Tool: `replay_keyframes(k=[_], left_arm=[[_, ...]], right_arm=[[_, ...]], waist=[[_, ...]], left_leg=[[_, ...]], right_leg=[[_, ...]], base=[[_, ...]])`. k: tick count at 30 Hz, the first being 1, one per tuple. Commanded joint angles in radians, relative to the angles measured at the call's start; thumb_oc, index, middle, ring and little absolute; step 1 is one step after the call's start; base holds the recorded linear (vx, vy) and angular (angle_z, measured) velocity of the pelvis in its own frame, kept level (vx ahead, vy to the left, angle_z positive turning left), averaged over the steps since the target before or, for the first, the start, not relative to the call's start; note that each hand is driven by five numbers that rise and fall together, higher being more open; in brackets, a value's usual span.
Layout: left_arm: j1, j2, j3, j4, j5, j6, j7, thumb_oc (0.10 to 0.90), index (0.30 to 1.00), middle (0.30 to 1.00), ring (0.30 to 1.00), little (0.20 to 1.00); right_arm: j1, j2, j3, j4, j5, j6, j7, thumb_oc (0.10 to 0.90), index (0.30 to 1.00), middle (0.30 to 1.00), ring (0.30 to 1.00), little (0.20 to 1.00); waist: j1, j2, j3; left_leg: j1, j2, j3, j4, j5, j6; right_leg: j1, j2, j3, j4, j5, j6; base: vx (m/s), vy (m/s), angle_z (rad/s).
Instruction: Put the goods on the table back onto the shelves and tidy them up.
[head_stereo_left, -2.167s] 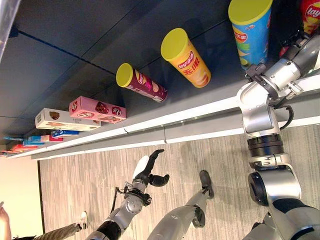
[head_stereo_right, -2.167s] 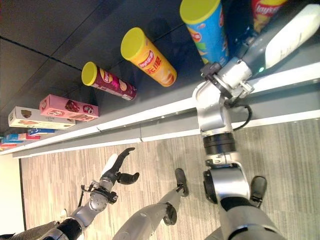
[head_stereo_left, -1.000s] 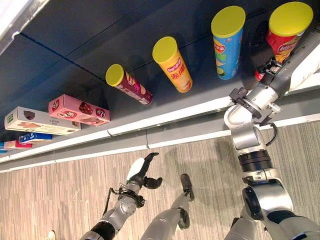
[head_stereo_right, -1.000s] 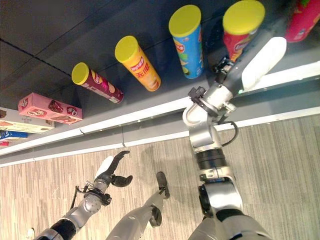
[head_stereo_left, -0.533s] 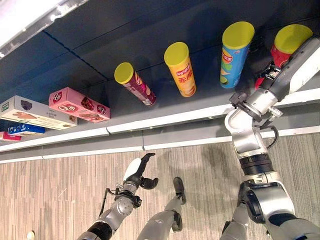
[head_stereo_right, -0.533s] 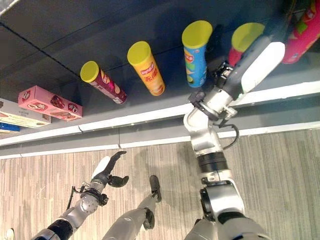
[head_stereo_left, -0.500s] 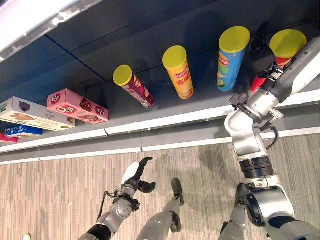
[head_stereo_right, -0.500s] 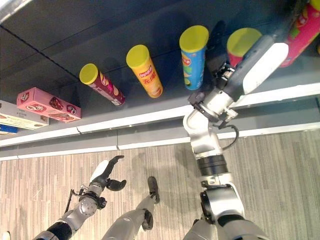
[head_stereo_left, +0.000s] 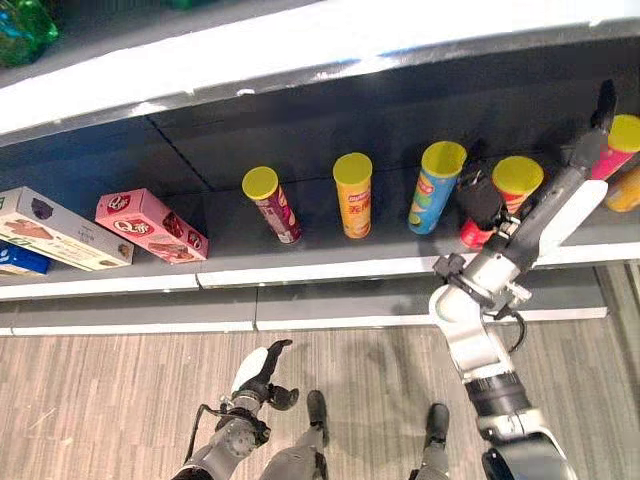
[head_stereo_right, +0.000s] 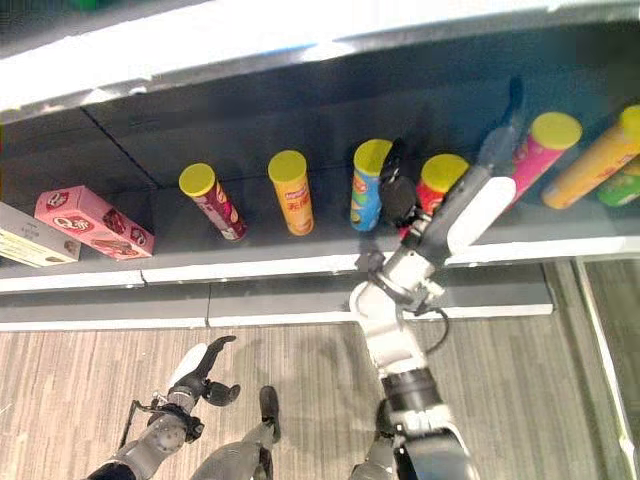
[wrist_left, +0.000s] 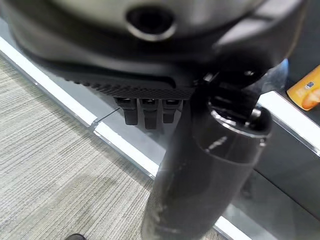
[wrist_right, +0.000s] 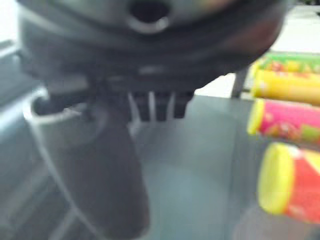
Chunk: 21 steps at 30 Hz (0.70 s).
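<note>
Dark shelf (head_stereo_left: 330, 255) holds upright chip cans; red yellow-lidded can (head_stereo_left: 505, 195) placed, right hand (head_stereo_left: 481, 203) beside it, relaxed, empty. Left hand (head_stereo_left: 262, 368) low, loosely curled, empty. Probably tidying left.

A shop aisle, or a mock-up of one: a long dark shelf (head_stereo_left: 330, 262) with a white edge strip is displaying upright crisp tubes (head_stereo_left: 352, 194) and snack boxes (head_stereo_left: 150, 225) in a row, above wood-look flooring (head_stereo_left: 110, 400).

Yellow-lidded cans (head_stereo_left: 352, 192) in maroon, orange, blue and red line a dark grey shelf (head_stereo_left: 300, 262) beside a pink box (head_stereo_left: 150, 224).
</note>
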Motion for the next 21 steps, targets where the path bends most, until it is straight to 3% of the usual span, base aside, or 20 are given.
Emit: replay_keyframes(k=[1,7,9,10,11,14,17,21], left_arm=[[-0.033,0.050,0.036,0.025,0.051,-0.019,0.059,0.800,0.900,0.900,0.900,0.900],[-0.006,0.056,0.081,0.030,0.076,-0.014,0.063,0.800,0.900,0.900,0.900,0.900],[0.007,0.060,0.110,0.029,0.085,-0.017,0.057,0.800,0.900,0.900,0.900,0.900],[0.016,0.067,0.129,0.027,0.102,-0.021,0.041,0.800,0.900,0.900,0.900,0.900],[0.018,0.067,0.128,0.027,0.103,-0.021,0.041,0.800,0.900,0.900,0.900,0.900],[0.020,0.073,0.125,0.025,0.126,-0.031,0.037,0.800,0.900,0.900,0.900,0.900],[0.007,0.076,0.121,0.015,0.127,-0.042,0.027,0.800,0.900,0.900,0.900,0.900],[-0.024,0.082,0.103,-0.011,0.119,-0.047,-0.007,0.800,0.900,0.900,0.900,0.900]], right_arm=[[-0.024,-0.027,-0.049,-0.147,-0.065,-0.121,0.029,0.800,0.900,0.900,0.900,0.900],[0.255,-0.052,-0.059,-0.243,-0.043,-0.141,0.136,0.800,0.900,0.900,0.900,0.900],[0.411,-0.081,-0.052,-0.258,-0.025,-0.143,0.225,0.800,0.900,0.900,0.900,0.900],[0.566,-0.096,-0.049,-0.238,0.016,-0.155,0.322,0.800,0.900,0.900,0.900,0.900],[0.569,-0.096,-0.050,-0.241,0.017,-0.154,0.324,0.800,0.900,0.900,0.900,0.900],[0.741,-0.069,-0.051,-0.120,0.065,-0.176,0.373,0.800,0.900,0.900,0.900,0.900],[0.794,-0.105,-0.021,-0.043,0.043,-0.169,0.428,0.800,0.900,0.900,0.900,0.900],[0.853,-0.127,0.031,0.148,0.116,-0.168,0.583,0.800,0.900,0.900,0.900,0.900]], waist=[[0.014,-0.040,-0.036],[-0.047,-0.073,-0.044],[-0.079,-0.088,-0.051],[-0.109,-0.099,-0.059],[-0.109,-0.101,-0.061],[-0.168,-0.095,-0.077],[-0.185,-0.096,-0.083],[-0.204,-0.104,-0.096]], left_leg=[[0.108,0.128,-0.004,0.089,-0.138,-0.080],[0.200,0.170,0.036,0.058,-0.115,-0.105],[0.228,0.184,0.053,0.046,-0.107,-0.114],[0.256,0.200,0.069,0.037,-0.106,-0.126],[0.254,0.198,0.069,0.036,-0.102,-0.125],[0.304,0.219,0.095,0.023,-0.097,-0.138],[0.318,0.226,0.103,0.017,-0.092,-0.144],[0.332,0.238,0.104,0.010,-0.084,-0.151]], right_leg=[[0.091,-0.033,-0.029,0.004,0.066,0.048],[0.151,0.005,-0.022,0.005,0.026,0.046],[0.164,0.020,-0.011,0.007,0.017,0.044],[0.178,0.034,-0.005,0.010,-0.001,0.044],[0.176,0.033,-0.004,0.009,0.003,0.044],[0.197,0.052,0.012,0.015,-0.021,0.042],[0.205,0.058,0.019,0.017,-0.027,0.041],[0.219,0.066,0.024,0.020,-0.035,0.038]], base=[[0.03,-0.043,-0.15],[0.03,-0.055,-0.23],[0.02,-0.075,-0.21],[0.02,-0.079,-0.14],[0.04,-0.071,-0.12],[0.03,-0.027,-0.22],[0.01,-0.016,-0.32],[-0.02,-0.038,-0.14]])
